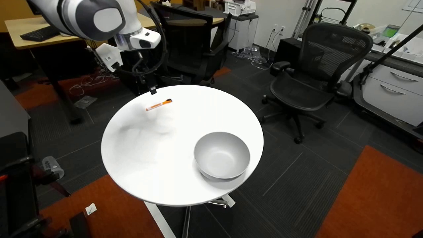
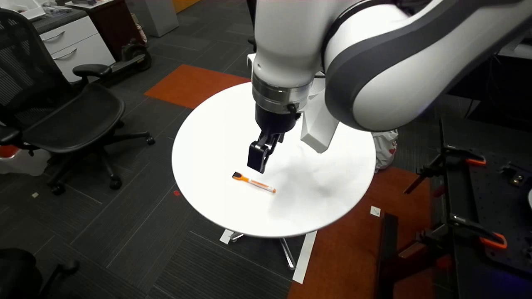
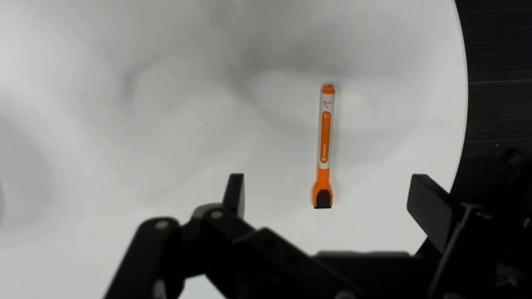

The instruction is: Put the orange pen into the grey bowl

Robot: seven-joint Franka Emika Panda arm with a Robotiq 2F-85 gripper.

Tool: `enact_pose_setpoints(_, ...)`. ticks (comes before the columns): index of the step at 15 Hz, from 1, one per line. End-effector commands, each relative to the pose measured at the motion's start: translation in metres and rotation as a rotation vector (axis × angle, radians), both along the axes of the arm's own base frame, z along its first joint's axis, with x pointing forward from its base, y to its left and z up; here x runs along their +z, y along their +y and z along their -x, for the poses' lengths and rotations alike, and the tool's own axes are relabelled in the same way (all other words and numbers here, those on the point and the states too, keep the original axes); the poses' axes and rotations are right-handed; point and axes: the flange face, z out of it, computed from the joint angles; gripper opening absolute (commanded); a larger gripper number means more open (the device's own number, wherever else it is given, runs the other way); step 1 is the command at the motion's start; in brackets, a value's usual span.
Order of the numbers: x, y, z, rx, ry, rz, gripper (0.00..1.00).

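Your pincer (image 3: pixel 327 195) is spread wide above the orange pen (image 3: pixel 325 137); in an exterior view the pincer is hard to make out against a black chair (image 1: pixel 186 43). The pen lies on the counter (image 3: pixel 386 124), its lettering too small to read. In an exterior view your arm (image 2: pixel 286 45) covers part of the counter beyond the pen; well apart from the pen stands the grey bowl (image 1: pixel 221 155).

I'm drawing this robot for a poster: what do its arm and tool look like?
The arm is white and rounded, with curved dark grey panels and a silvery ring. A black cable loops beside the wrist. The tool is black, with jointed links and blocky fingertips.
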Motion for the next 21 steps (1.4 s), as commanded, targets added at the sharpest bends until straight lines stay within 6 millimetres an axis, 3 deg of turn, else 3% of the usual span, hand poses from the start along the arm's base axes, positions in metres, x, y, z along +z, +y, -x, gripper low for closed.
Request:
enact_pose_setpoints(1, -0.022, 0.013, -0.024, -0.007, -0.002, 0.016, 1.00)
enact_pose_setpoints(7, -0.056, 0.012, -0.048, -0.023, 0.023, 0.025, 1.00)
enact_pose_setpoints(14, -0.083, 0.008, -0.065, -0.059, 0.057, 0.013, 1.00)
enact_pose_setpoints(15, -0.085, 0.008, -0.067, -0.061, 0.059, 0.013, 0.75)
enact_pose_setpoints(17, -0.088, 0.008, -0.070, -0.064, 0.063, 0.013, 0.66)
enact_pose_setpoints(21, -0.092, 0.009, -0.074, -0.072, 0.072, 0.008, 0.34)
